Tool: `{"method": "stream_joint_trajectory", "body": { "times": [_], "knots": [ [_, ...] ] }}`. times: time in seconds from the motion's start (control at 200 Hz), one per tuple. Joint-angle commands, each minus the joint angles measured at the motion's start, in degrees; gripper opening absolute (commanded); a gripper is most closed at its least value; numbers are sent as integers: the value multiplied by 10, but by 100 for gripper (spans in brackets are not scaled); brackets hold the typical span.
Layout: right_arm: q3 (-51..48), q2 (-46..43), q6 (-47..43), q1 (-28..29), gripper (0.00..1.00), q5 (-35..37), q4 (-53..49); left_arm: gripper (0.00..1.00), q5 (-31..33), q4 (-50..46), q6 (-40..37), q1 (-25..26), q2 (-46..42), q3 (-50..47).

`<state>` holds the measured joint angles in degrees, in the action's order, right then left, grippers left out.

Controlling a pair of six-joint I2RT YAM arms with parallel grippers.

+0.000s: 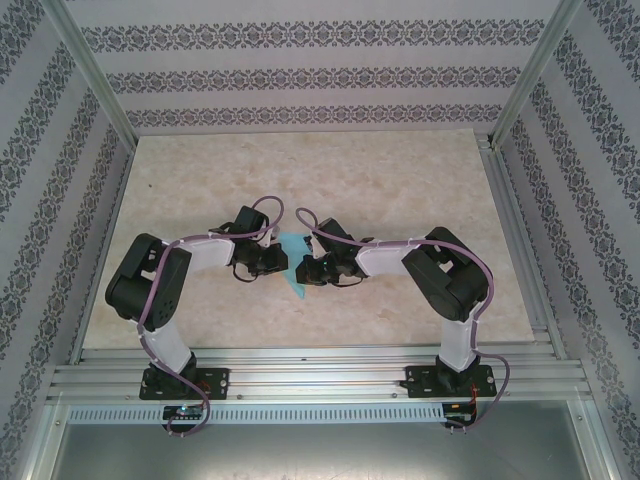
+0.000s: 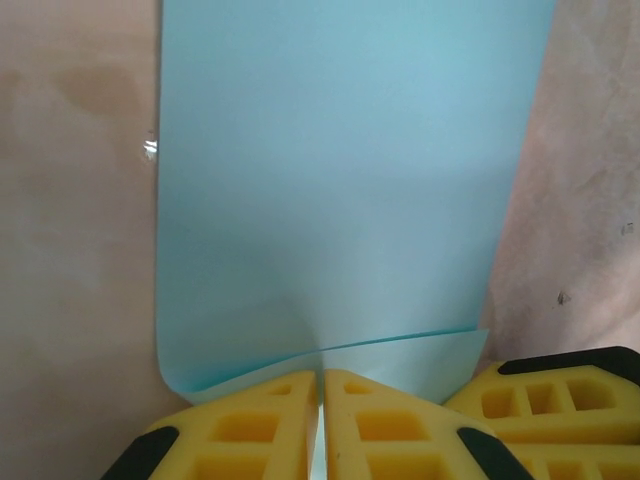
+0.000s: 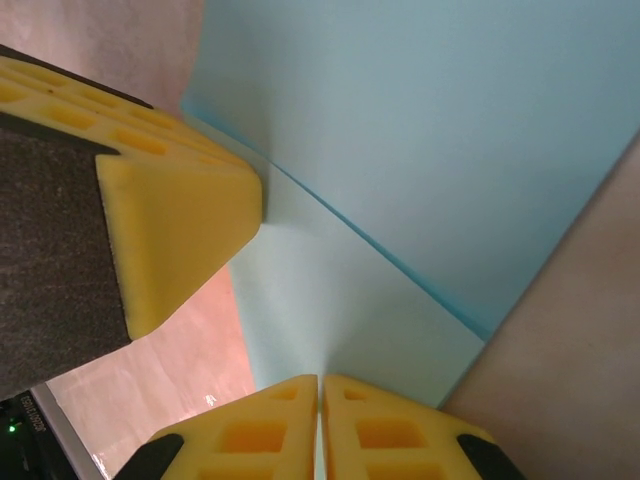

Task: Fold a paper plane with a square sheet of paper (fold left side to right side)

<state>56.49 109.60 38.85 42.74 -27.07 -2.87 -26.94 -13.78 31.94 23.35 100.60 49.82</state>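
The square sheet of paper [image 1: 293, 262] is turquoise and held up off the table between my two grippers at mid-table. In the left wrist view the sheet [image 2: 340, 180] bends over on itself. Its two edges lie one over the other, and my left gripper [image 2: 322, 375] is closing on them. In the right wrist view my right gripper [image 3: 320, 380] is shut on the lower layer of the sheet [image 3: 420, 130], close to a corner. The left gripper's yellow finger [image 3: 170, 230] presses the paper just beside it. From above, the left gripper [image 1: 279, 262] and the right gripper [image 1: 308, 270] nearly touch.
The beige marbled table [image 1: 300, 180] is boxed in by patterned walls and aluminium posts [image 1: 90, 70]. A metal rail [image 1: 320, 365] runs along the near edge by the arm bases. Bare tabletop [image 2: 70, 250] lies beneath the paper.
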Motion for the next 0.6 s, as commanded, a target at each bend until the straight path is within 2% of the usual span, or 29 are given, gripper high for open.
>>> {"method": "stream_joint_trajectory", "body": {
  "times": [0.0,0.19,0.594],
  "knots": [
    [8,-21,-16,5,11,22,-23,12,44,-7,-24,-4,30,-5],
    [4,-60,13,14,12,-8,6,12,44,6,-21,-4,26,-27],
    [-31,-35,64,44,12,-23,66,11,47,14,-20,-4,29,-36]
  ]
}}
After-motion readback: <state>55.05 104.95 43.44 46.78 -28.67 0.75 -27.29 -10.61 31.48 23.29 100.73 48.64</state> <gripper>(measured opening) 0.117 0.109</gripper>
